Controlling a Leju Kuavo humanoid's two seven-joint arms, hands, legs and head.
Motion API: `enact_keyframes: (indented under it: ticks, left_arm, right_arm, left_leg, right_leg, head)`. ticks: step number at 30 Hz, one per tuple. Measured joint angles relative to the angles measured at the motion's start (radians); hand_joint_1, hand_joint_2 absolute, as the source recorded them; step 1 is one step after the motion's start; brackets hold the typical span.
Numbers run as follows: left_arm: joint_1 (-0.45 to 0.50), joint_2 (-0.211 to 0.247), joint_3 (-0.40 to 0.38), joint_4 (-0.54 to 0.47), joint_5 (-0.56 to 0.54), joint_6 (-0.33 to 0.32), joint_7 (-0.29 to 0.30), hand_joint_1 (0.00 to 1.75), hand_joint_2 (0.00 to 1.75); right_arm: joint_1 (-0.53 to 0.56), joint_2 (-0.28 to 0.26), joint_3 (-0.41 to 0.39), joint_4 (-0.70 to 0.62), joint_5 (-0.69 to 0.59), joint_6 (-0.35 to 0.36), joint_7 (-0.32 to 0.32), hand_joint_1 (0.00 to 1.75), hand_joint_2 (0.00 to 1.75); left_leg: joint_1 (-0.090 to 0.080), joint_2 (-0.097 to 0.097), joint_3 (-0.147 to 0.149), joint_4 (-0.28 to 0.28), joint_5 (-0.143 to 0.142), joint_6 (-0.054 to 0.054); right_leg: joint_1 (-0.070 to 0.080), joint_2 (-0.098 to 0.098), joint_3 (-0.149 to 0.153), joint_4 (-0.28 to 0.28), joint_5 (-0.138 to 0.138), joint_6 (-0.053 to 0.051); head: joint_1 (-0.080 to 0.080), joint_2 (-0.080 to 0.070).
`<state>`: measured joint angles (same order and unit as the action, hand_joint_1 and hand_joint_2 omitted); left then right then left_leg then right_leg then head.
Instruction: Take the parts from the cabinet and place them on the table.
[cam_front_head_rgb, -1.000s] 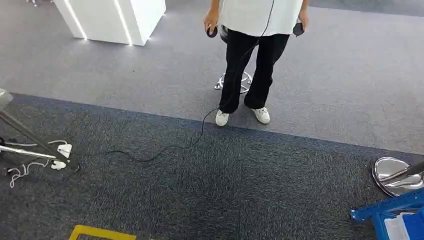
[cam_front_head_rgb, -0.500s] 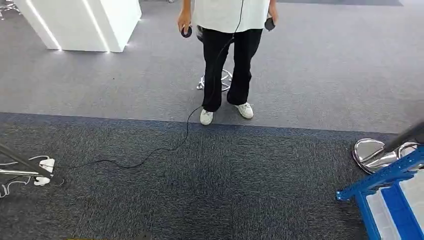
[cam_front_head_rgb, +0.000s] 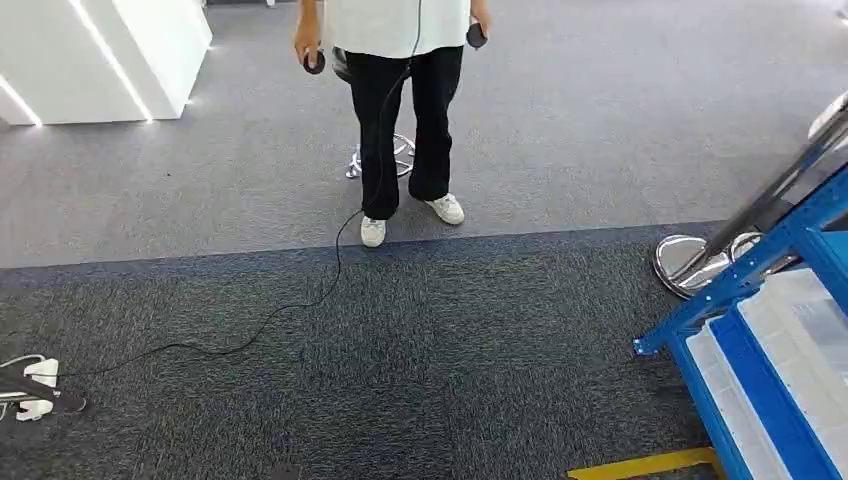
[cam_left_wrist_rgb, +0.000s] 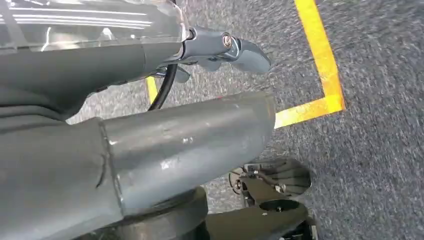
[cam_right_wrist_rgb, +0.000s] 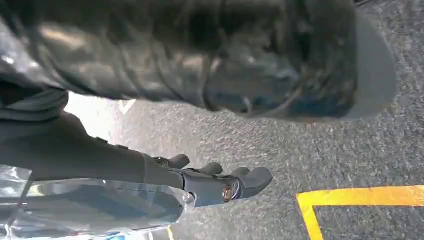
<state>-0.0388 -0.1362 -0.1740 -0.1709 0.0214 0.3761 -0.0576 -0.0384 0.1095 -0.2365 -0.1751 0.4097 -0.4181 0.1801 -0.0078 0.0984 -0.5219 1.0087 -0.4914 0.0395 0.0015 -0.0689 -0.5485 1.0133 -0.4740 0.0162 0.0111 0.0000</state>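
Robot nears the blue cabinet (cam_front_head_rgb: 760, 250) of clear part boxes (cam_front_head_rgb: 800, 320), left hand (cam_left_wrist_rgb: 220, 47) and right hand (cam_right_wrist_rgb: 220, 182) hanging slack, empty; reaching comes next.

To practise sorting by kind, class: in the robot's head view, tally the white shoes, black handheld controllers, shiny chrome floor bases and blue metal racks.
White shoes: 2
Black round handheld controllers: 2
Shiny chrome round floor bases: 2
Blue metal rack: 1
Total: 7
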Motion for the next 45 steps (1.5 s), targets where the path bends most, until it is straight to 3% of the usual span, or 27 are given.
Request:
enact_keyframes:
  ticks: [3,6,8,9,10,12,13,14,15,18,19,20,21,23,24,25,27,28,29,33,34,36,39,41,43,44,45]
  left_arm:
    - [-0.006,-0.001,0.0,0.0,0.0,0.0,0.002,0.0,0.0]
    - [-0.007,0.0,0.0,0.0,0.0,0.002,0.002,0.0,0.0]
    - [-0.001,0.0,0.0,0.0,0.0,0.002,0.003,0.0,0.0]
    - [0.002,0.0,0.0,0.0,0.0,0.003,0.004,0.0,0.0]
    - [0.003,0.0,0.0,0.0,0.0,0.003,0.004,0.0,0.0]
    - [0.001,0.0,0.0,0.0,0.0,0.003,0.003,0.0,0.0]
    - [0.0,0.0,0.0,0.0,0.0,0.003,0.003,0.0,0.0]
    - [0.003,0.0,0.0,0.0,0.0,0.003,0.005,0.0,0.0]
    - [0.004,0.0,0.0,0.0,0.0,0.004,0.006,0.0,0.0]
    - [-0.002,0.0,0.0,0.0,0.001,0.004,0.006,0.0,0.0]
    - [-0.002,-0.001,0.0,0.0,0.0,0.004,0.006,0.0,0.0]
    - [-0.003,-0.001,0.0,0.0,0.0,0.004,0.006,0.0,0.0]
    - [-0.002,-0.002,0.0,0.0,0.0,0.004,0.006,0.0,0.0]
    - [0.003,-0.002,0.0,0.0,0.0,0.004,0.007,0.0,0.0]
    - [0.003,-0.002,0.0,0.0,0.0,0.004,0.008,0.0,0.0]
    - [0.002,-0.002,0.0,0.0,0.0,0.004,0.008,0.0,0.0]
    - [0.0,-0.002,0.0,0.0,0.0,0.003,0.008,0.0,0.0]
    - [-0.001,-0.003,0.0,0.0,0.0,0.003,0.008,0.0,0.0]
    - [-0.001,-0.003,0.0,0.0,0.0,0.003,0.008,0.0,0.0]
    - [-0.008,-0.005,0.0,0.0,0.0,0.0,0.008,0.0,0.0]
    - [-0.01,-0.005,0.0,0.0,0.0,0.0,0.008,0.0,0.0]
    - [-0.011,-0.005,0.0,0.0,0.0,-0.001,0.007,0.0,0.0]
    - [-0.005,-0.005,0.0,0.0,0.0,-0.001,0.008,0.0,0.0]
    - [-0.001,-0.005,0.0,0.0,0.0,-0.001,0.009,0.0,0.0]
    - [-0.004,-0.004,0.0,0.0,0.0,-0.001,0.01,0.0,0.0]
    - [-0.003,-0.004,0.0,0.0,0.0,-0.001,0.011,0.0,0.0]
    - [0.0,-0.003,0.0,0.0,0.0,-0.001,0.012,0.0,0.0]
  right_arm:
    - [0.005,0.0,-0.004,0.0,0.0,0.0,0.0,0.0,0.0]
    - [0.002,0.0,-0.005,0.0,0.0,0.0,0.0,0.0,0.0]
    - [0.001,0.0,-0.005,0.0,0.0,0.0,0.0,0.0,0.0]
    - [0.001,0.0,-0.005,0.0,0.0,0.0,0.0,0.0,0.0]
    - [0.002,0.0,-0.006,0.0,0.0,0.0,0.0,0.0,0.0]
    - [0.002,0.0,-0.007,0.0,0.0,0.0,0.0,0.0,0.0]
    - [0.002,0.0,-0.008,0.0,0.0,0.0,0.0,0.0,0.0]
    - [0.002,0.0,-0.01,0.0,0.0,0.0,0.0,0.0,0.0]
    - [-0.002,0.0,-0.01,0.0,0.0,0.0,0.0,0.0,0.0]
    - [0.006,0.0,-0.011,0.0,0.0,0.0,0.0,0.0,0.0]
    - [0.007,-0.004,-0.013,0.0,0.0,-0.001,0.0,0.0,0.0]
    - [0.006,-0.003,-0.013,0.0,0.0,-0.001,0.0,0.0,0.0]
    - [0.004,-0.003,-0.013,0.0,0.0,-0.001,0.0,0.0,0.0]
    - [0.001,-0.003,-0.013,0.0,0.0,-0.001,0.0,0.0,0.0]
    - [0.001,-0.003,-0.014,0.0,0.0,-0.001,0.0,0.0,0.0]
    - [0.002,-0.003,-0.014,0.0,0.0,-0.001,0.0,0.0,0.0]
    - [0.005,-0.005,-0.015,0.0,0.0,0.0,0.0,0.0,0.0]
    - [0.005,-0.006,-0.015,0.0,0.001,0.0,0.0,0.0,0.0]
    - [0.004,-0.007,-0.015,0.0,0.002,0.0,0.0,0.0,0.0]
    - [0.004,-0.013,-0.017,0.0,0.003,-0.001,-0.003,0.0,0.0]
    - [0.004,-0.013,-0.018,0.0,0.003,-0.001,-0.003,0.0,0.0]
    - [0.001,-0.012,-0.018,0.0,0.003,-0.001,-0.004,0.0,0.0]
    - [-0.001,-0.013,-0.019,0.0,0.003,-0.001,-0.005,0.0,0.0]
    - [0.0,-0.013,-0.019,0.0,0.003,0.0,-0.007,0.0,0.0]
    - [0.0,-0.013,-0.019,0.0,0.005,0.001,-0.007,0.0,0.0]
    - [0.0,-0.013,-0.019,0.0,0.006,0.002,-0.007,0.0,0.0]
    - [-0.003,-0.013,-0.019,0.0,0.008,0.002,-0.007,0.0,0.0]
  left_leg:
    - [0.0,0.029,0.01,-0.002,-0.002,-0.014]
    - [0.006,-0.078,-0.039,0.123,-0.086,-0.03]
    - [0.009,-0.09,-0.11,0.278,-0.156,-0.032]
    - [0.009,-0.09,-0.129,0.315,-0.159,-0.031]
    - [0.01,-0.09,-0.125,0.3,-0.136,-0.031]
    - [0.013,-0.098,-0.059,0.151,-0.039,-0.028]
    - [0.015,-0.125,-0.019,0.059,0.006,-0.026]
    - [0.019,-0.194,-0.008,0.035,-0.016,-0.025]
    - [0.019,-0.2,-0.01,0.019,-0.01,-0.025]
    - [0.011,-0.165,-0.008,0.02,-0.005,-0.012]
    - [0.02,-0.148,-0.005,0.003,0.005,0.001]
    - [0.018,-0.135,-0.002,-0.005,0.009,0.009]
    - [0.016,-0.12,-0.002,-0.006,0.011,0.012]
    - [0.012,-0.086,-0.004,-0.006,0.01,0.013]
    - [0.011,-0.071,-0.004,-0.005,0.008,0.014]
    - [0.011,-0.057,-0.003,-0.005,0.006,0.014]
    - [0.011,-0.034,0.002,-0.004,0.001,0.011]
    - [0.011,-0.024,0.006,-0.004,-0.003,0.008]
    - [0.009,-0.014,0.012,-0.004,-0.006,0.003]
    - [0.003,0.02,0.024,-0.008,-0.015,-0.018]
    - [0.0,0.028,0.023,-0.006,-0.022,-0.026]
    - [0.01,-0.061,-0.004,0.075,-0.077,-0.031]
    - [0.014,-0.089,-0.113,0.294,-0.169,-0.04]
    - [0.016,-0.09,-0.116,0.276,-0.121,-0.041]
    - [0.019,-0.106,-0.051,0.119,-0.022,-0.037]
    - [0.022,-0.158,-0.02,0.039,0.012,-0.035]
    - [0.024,-0.204,-0.015,0.017,-0.003,-0.034]
  right_leg:
    - [-0.001,0.029,-0.005,-0.007,0.005,-0.013]
    - [-0.009,0.057,-0.003,-0.017,0.016,-0.03]
    - [-0.006,0.084,-0.009,-0.013,0.017,-0.032]
    - [-0.006,0.099,-0.011,-0.009,0.017,-0.032]
    - [-0.006,0.113,-0.012,-0.005,0.017,-0.032]
    - [-0.007,0.144,-0.013,0.005,0.014,-0.029]
    - [-0.008,0.158,-0.014,0.011,0.01,-0.024]
    - [-0.009,0.166,-0.022,0.015,0.009,-0.019]
    - [-0.008,0.18,-0.03,0.024,0.009,-0.013]
    - [-0.016,0.215,-0.04,0.013,0.022,0.01]
    - [-0.017,0.205,-0.042,0.021,0.017,0.011]
    - [-0.011,0.129,-0.055,0.048,-0.005,0.013]
    - [-0.011,0.095,-0.088,0.109,-0.044,0.017]
    - [-0.015,0.079,-0.162,0.259,-0.109,0.025]
    - [-0.017,0.077,-0.183,0.301,-0.117,0.027]
    - [-0.018,0.074,-0.179,0.297,-0.101,0.029]
    - [-0.017,0.063,-0.114,0.176,-0.028,0.028]
    - [-0.015,0.046,-0.064,0.087,0.011,0.024]
    - [-0.01,0.002,-0.027,0.015,0.019,0.015]
    - [0.004,0.031,-0.031,0.008,0.016,-0.012]
    - [-0.009,0.044,-0.02,-0.005,0.024,-0.024]
    - [-0.011,0.058,-0.018,-0.011,0.027,-0.035]
    - [-0.01,0.096,-0.019,-0.009,0.026,-0.038]
    - [-0.011,0.127,-0.018,-0.006,0.025,-0.037]
    - [-0.012,0.155,-0.016,0.002,0.021,-0.032]
    - [-0.014,0.166,-0.02,0.008,0.018,-0.026]
    - [-0.009,0.177,-0.03,0.021,0.014,-0.02]
  head:
    - [0.002,0.0]
    - [-0.002,0.0]
    - [-0.002,0.0]
    - [-0.002,0.0]
    - [-0.002,0.0]
    - [-0.002,0.0]
    - [-0.002,0.0]
    - [-0.002,0.0]
    - [-0.001,0.0]
    - [-0.002,0.0]
    - [-0.002,0.0]
    - [0.002,0.0]
    - [0.004,0.0]
    - [0.004,0.0]
    - [0.004,0.0]
    - [0.004,0.0]
    - [0.005,0.0]
    - [0.005,0.0]
    - [0.005,0.0]
    - [0.004,0.0]
    - [0.003,0.0]
    - [0.0,0.0]
    - [0.001,0.0]
    - [0.0,0.0]
    - [0.0,0.0]
    - [0.001,0.0]
    - [0.001,0.0]
